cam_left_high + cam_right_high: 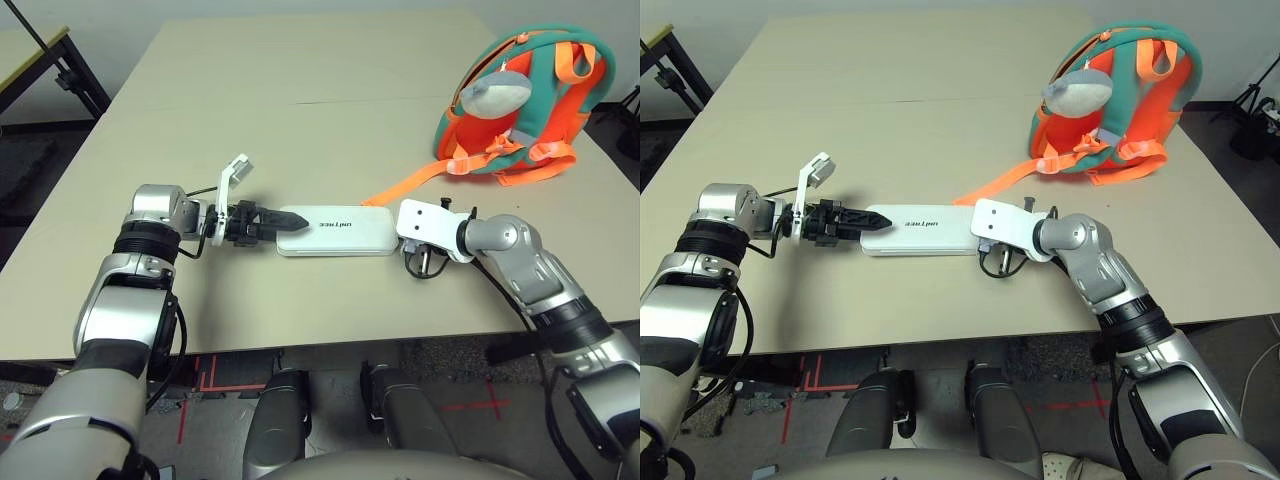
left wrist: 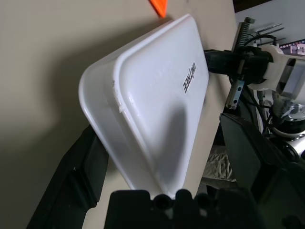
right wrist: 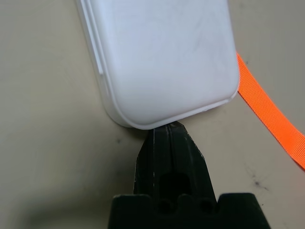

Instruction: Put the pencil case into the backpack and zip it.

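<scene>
While the flat white rectangular hard pencil case (image 1: pixel 337 231) with rounded corners and small dark lettering lies flat near the front edge of the pale beige bench (image 1: pixel 300 90), both arms meet it from opposite ends. At its left short end the left end effector (image 1: pixel 262 222) has its two black fingers spread wide, one on each side of the case's corner, as the left wrist view shows, with the fingers (image 2: pixel 78 176) flanking the white shell and no squeeze on it. At the right short end the right end effector (image 3: pixel 167 136) has its fingers pressed together into a single black wedge whose tip touches the case's rounded edge, gripping nothing. A loose orange webbing strap (image 1: pixel 410 184) trails across the benchtop from just beside the case's far right corner up to the small teal and orange fabric backpack (image 1: pixel 525 105), which lies well apart at the far right of the bench with a grey-white plush toy (image 1: pixel 497 93) resting on it. A faint seam (image 1: pixel 300 101) runs across the benchtop, which is matte and lightly speckled. Beyond its far edge stands a light wall; black stand legs (image 1: pixel 80 80) show at far left, and the dark floor bears red tape marks (image 1: pixel 200 375) below the front edge.
</scene>
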You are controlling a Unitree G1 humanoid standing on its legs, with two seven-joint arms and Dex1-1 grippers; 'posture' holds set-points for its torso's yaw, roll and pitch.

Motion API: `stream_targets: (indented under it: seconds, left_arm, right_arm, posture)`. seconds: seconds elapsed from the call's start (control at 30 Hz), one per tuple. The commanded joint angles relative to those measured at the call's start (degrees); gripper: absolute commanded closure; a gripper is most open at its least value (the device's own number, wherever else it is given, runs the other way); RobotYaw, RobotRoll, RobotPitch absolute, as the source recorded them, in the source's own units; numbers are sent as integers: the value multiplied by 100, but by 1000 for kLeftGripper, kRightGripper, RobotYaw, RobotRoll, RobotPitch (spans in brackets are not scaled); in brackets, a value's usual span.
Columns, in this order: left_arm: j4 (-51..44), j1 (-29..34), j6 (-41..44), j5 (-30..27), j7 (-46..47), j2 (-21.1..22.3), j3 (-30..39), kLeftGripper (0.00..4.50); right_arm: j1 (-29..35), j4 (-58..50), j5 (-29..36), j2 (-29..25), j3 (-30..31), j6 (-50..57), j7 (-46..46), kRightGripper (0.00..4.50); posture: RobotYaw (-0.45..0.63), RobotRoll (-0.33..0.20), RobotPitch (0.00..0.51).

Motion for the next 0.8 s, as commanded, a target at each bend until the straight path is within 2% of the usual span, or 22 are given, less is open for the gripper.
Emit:
stream_targets:
  seconds: [0.03,0.17,0.23,0.8]
  left_arm:
    - [-260,111,217,-248,-159,0,20,0]
    - [-346,165,236,-305,-109,3,-4,0]
    - [-361,173,216,-304,-88,10,-14,179]
    - [-352,139,292,-350,-141,49,-76,179]
  right_arm:
    - [166,-150,152,14,66,61,57,4441]
    - [145,-156,187,35,85,91,46,4441]
    - [115,-133,201,43,94,90,39,4500]
    - [76,-59,212,56,101,39,-5,4500]
  posture:
    - [76,0,134]
    - [77,0,133]
    - [78,0,132]
    - [79,0,126]
